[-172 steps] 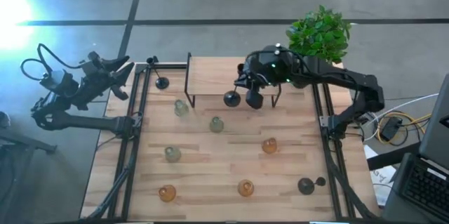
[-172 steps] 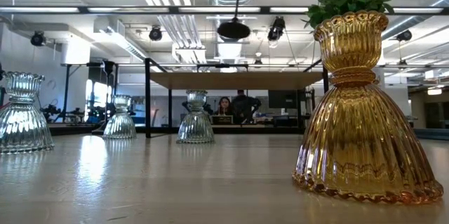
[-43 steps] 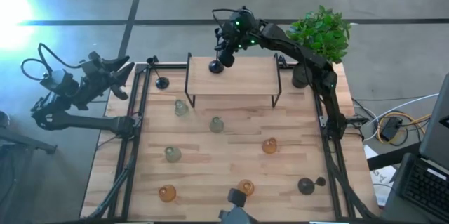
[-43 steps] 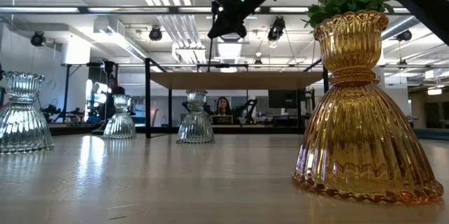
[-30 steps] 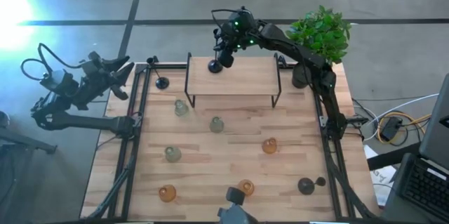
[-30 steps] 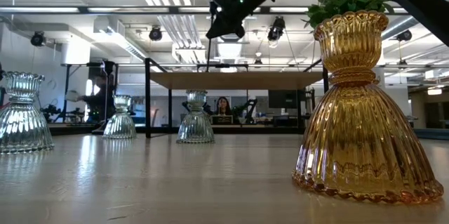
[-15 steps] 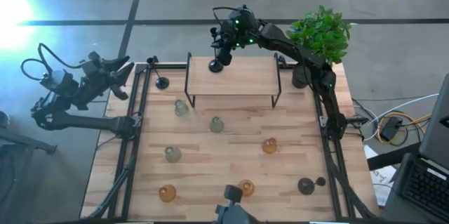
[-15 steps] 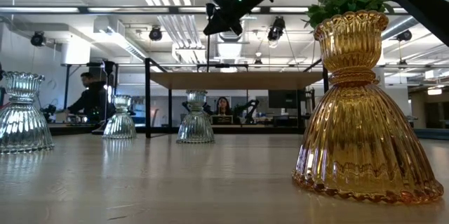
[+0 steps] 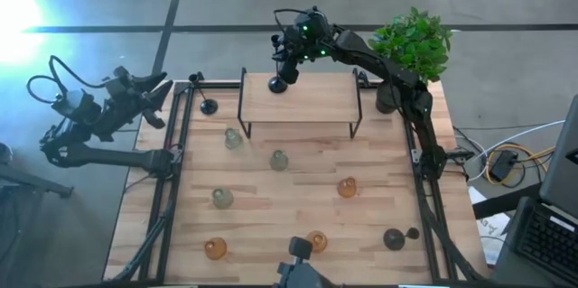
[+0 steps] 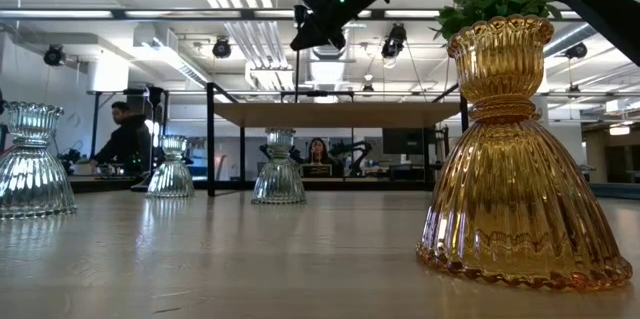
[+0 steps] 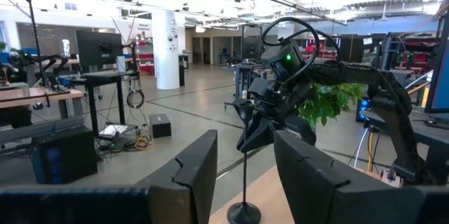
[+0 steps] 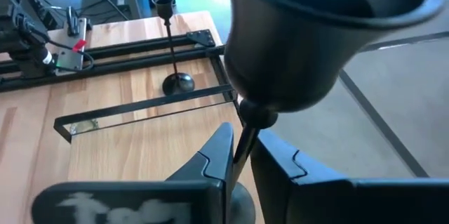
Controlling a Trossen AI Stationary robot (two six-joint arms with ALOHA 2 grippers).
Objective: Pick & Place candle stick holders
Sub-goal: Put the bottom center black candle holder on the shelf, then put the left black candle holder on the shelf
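One slim black candlestick (image 9: 279, 83) stands on the raised wooden shelf (image 9: 312, 98), its stem between the right end effector's (image 12: 238, 155) barely parted fingers; two black candlesticks and the glass holders wait on the bench (image 9: 262, 225). The left end effector (image 11: 242, 171) waits open beside it.

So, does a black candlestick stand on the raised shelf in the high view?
Yes, a black candlestick stands near the back left corner of the raised shelf, under the right gripper.
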